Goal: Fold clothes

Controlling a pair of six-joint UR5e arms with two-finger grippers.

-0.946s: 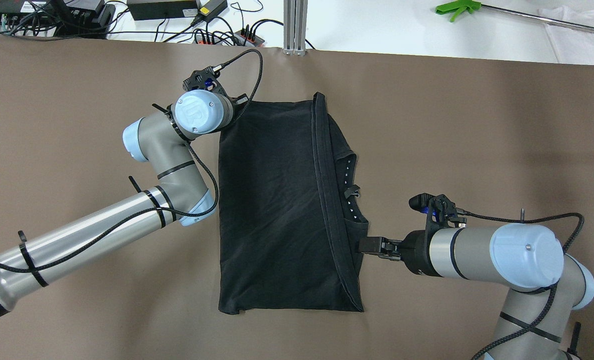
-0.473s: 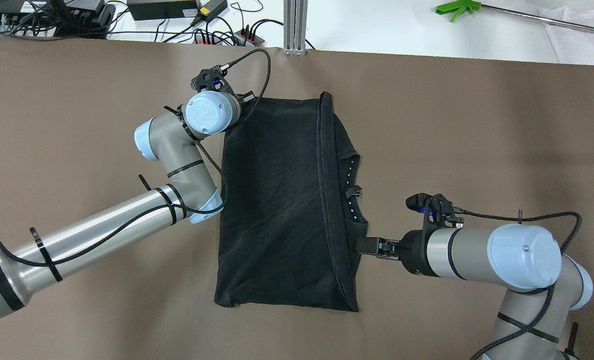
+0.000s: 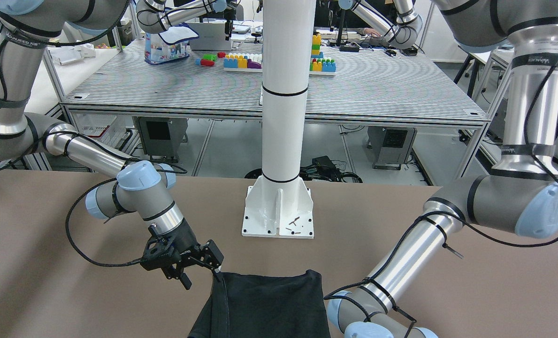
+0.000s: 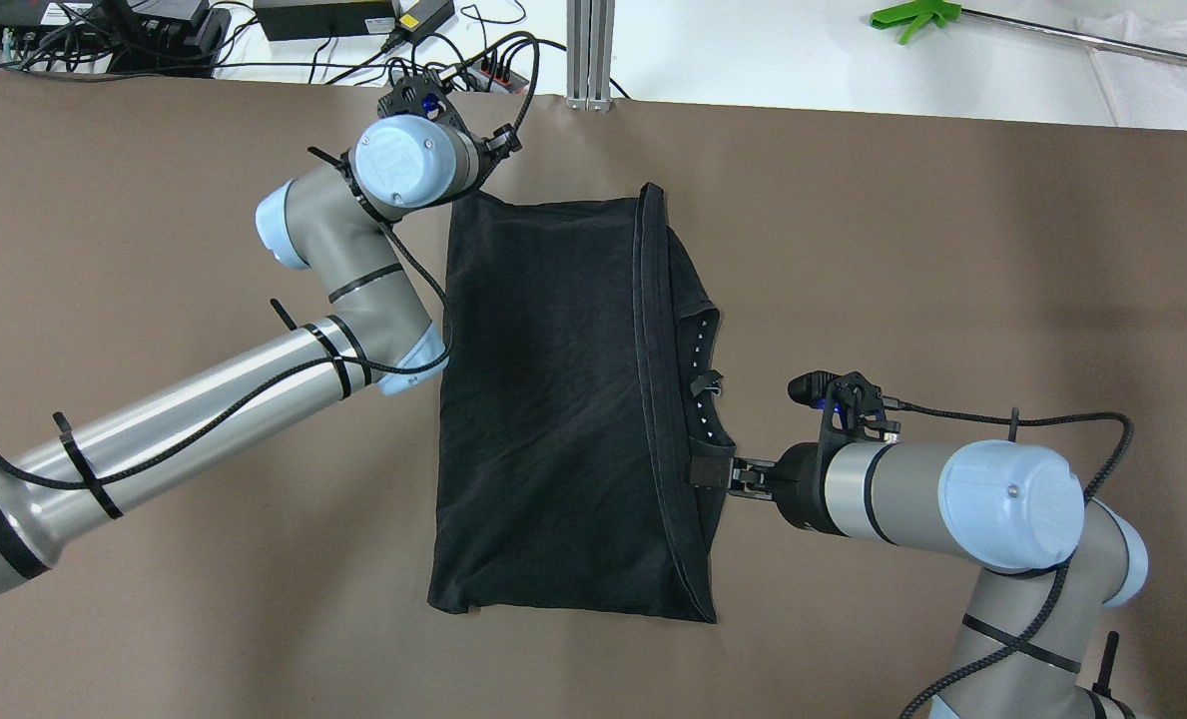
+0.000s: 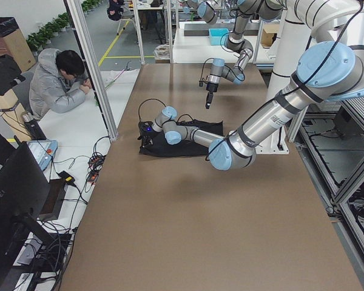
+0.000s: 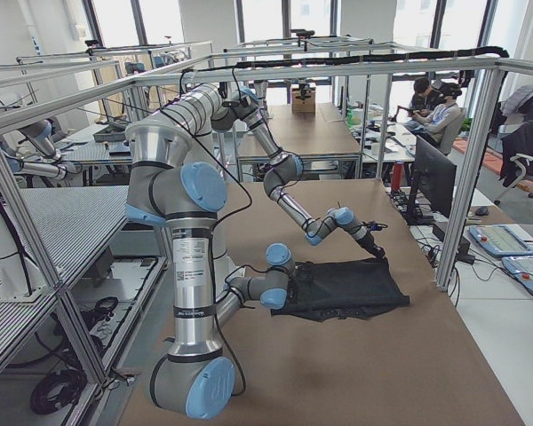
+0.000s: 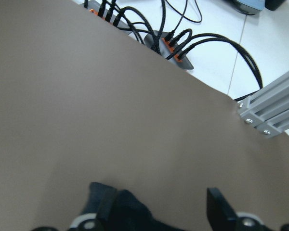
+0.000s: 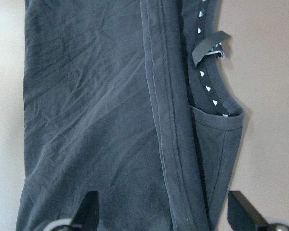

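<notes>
the black cloth (image 4: 543,399) lies flat on the brown table (image 4: 952,250), out in front of the white post (image 3: 283,94) and near its foot without touching it, a hemmed layer folded over along the side on the robot's right. the right gripper (image 8: 164,204) sits low at that side's edge, toward the end nearer the post, fingers spread wide over the fabric. the left gripper (image 7: 156,192) is at the corner farthest from the post, on the robot's left, fingers apart too, a bit of fabric just beside one finger.
</notes>
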